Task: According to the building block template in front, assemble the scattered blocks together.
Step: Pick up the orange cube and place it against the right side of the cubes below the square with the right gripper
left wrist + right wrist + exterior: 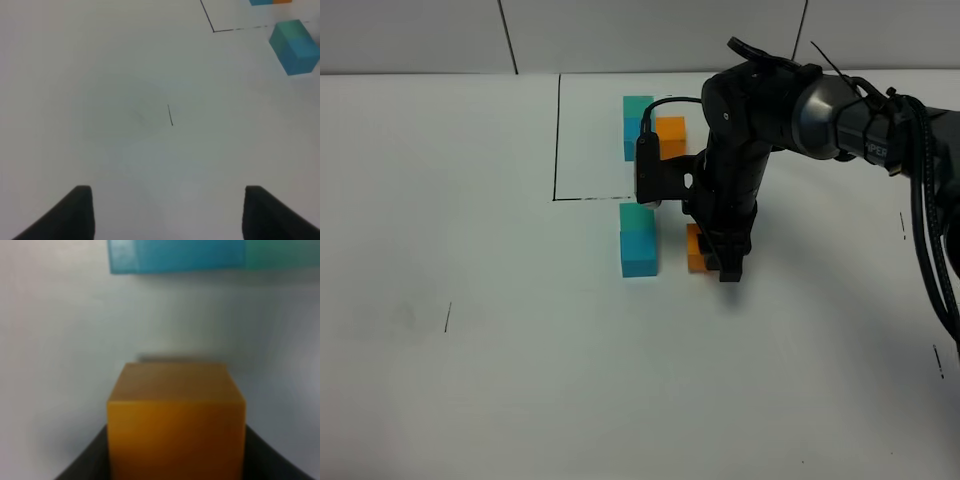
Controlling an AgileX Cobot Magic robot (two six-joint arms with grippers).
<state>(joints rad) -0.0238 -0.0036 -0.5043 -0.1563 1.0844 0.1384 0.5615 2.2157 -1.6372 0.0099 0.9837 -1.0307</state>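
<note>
Here the right gripper is pinching the matte orange cube, with its dark fingers pressing on both side faces. The cube is held slightly above the smooth white table, near the blue cube with a gap between them. The blue cube is touching the teal-green cube, forming a short column just outside the thin black frame line. Inside the frame, the building block template is lying as an L. The right arm is covering most of the orange cube from above. The left gripper is hovering with its fingers spread.
</note>
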